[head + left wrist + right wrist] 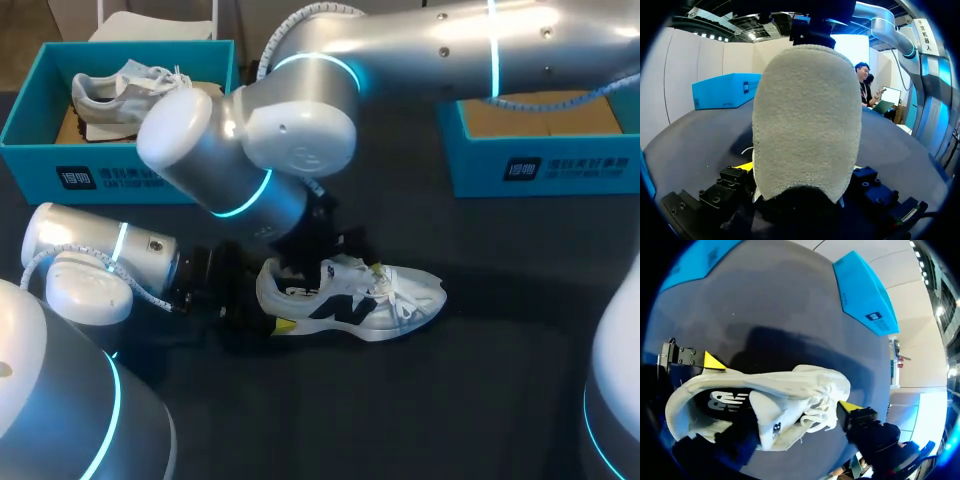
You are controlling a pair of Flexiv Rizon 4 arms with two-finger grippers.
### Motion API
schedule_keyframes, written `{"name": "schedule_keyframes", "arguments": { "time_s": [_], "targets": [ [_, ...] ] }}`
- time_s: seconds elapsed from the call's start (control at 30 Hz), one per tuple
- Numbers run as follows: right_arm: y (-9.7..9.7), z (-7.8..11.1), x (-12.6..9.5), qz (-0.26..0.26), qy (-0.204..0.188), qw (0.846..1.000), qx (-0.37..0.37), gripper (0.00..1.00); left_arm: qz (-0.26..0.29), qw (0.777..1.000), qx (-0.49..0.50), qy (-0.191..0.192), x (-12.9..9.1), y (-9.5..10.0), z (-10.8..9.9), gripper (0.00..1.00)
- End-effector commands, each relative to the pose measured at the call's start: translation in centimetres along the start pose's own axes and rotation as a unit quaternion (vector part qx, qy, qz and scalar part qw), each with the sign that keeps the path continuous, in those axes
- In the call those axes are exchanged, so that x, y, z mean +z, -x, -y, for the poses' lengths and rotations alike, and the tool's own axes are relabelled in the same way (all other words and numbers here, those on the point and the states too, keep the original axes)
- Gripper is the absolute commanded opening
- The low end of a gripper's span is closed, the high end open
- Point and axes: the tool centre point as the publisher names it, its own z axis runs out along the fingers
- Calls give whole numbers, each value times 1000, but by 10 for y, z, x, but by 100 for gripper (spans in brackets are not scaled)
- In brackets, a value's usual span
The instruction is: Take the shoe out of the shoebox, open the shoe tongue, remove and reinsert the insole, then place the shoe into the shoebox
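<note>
Opening of the tongue is being set up: shoe (370, 300) is lying mid-table, heel at left gripper (800, 172) (clamping can't be told). Right gripper (782, 385) is being held released astride it; tongue needs pinching next.

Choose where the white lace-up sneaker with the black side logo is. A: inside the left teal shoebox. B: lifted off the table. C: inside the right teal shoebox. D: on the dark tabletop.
D: the white lace-up sneaker with the black side logo rests on the dark tabletop, outside the left teal shoebox and the right teal shoebox.
</note>
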Motion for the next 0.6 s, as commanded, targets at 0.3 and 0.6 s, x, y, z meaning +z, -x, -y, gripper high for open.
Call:
{"name": "schedule_keyframes", "arguments": {
  "time_s": [0.3, 0.6],
  "targets": [
    [24, 7, 0, -22, -22, 933, 358, 0, 0, 1000, 0, 2, 2, 5, -4, 0],
    [48, 10, 10, -52, -22, 932, 357, 0, 0, 1000, 0, 2, 2, 5, -4, 0]
  ]
}}
